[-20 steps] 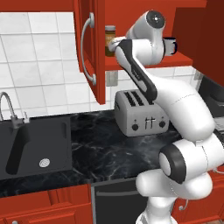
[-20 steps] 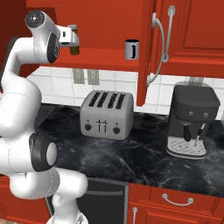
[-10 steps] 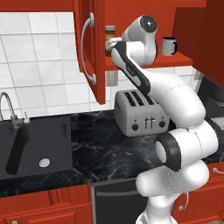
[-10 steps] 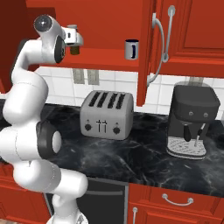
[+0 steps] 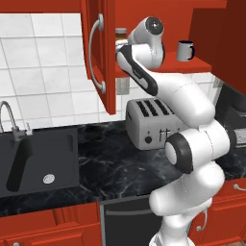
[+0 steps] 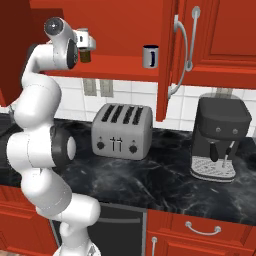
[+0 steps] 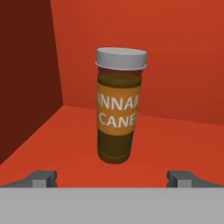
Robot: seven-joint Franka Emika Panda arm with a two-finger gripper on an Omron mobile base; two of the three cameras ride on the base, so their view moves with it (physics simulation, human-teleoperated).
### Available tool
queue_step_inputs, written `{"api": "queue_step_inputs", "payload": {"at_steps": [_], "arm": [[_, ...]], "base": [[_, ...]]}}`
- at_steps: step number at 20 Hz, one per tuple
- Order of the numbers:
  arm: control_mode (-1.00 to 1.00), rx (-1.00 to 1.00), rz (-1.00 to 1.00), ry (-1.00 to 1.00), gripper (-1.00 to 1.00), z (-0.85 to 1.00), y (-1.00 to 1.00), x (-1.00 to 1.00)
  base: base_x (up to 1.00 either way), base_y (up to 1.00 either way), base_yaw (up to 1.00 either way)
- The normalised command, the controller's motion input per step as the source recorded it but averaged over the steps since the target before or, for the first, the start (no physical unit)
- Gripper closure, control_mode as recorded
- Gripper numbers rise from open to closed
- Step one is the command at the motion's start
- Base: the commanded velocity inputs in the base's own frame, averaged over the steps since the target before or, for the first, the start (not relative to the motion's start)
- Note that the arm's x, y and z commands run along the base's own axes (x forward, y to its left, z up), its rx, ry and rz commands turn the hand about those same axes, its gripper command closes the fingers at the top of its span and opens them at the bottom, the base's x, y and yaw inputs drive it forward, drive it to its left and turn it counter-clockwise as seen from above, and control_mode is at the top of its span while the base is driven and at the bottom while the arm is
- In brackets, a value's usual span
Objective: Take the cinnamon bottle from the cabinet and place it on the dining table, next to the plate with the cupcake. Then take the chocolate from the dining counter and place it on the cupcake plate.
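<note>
Cylindrical amber cinnamon bottle (image 7: 118, 105) — smooth grey cap

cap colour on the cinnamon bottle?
Pale grey cap on the amber cinnamon bottle; hand view.

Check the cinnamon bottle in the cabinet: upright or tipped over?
Upright. In the hand view the cinnamon bottle stands on its base on the cabinet shelf, cap on top, label text level.

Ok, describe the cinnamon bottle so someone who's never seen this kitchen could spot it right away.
Find the open red wall cabinet above the toaster. On its shelf, at the far left end, stands the cinnamon bottle, upright. Unlike the mug further right, it is an amber jar with an orange label and a grey cap, no handle.
</note>
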Motion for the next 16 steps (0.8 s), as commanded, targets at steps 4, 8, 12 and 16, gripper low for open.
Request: {"api": "queue_step_inputs", "payload": {"at_steps": [4,8,12,16], "arm": [[-1.0,0.0,0.0,0.0,-1.0,-0.02,0.0,0.38],[-1.0,0.0,0.0,0.0,-1.0,0.0,0.0,0.37],[-1.0,0.0,0.0,0.0,-1.0,0.0,0.0,0.34],[-1.0,0.0,0.0,0.0,-1.0,0.0,0.0,0.29]], "base": [[0.0,0.0,0.0],[0.0,0.0,0.0],[0.0,0.0,0.0],[0.0,0.0,0.0]]}}
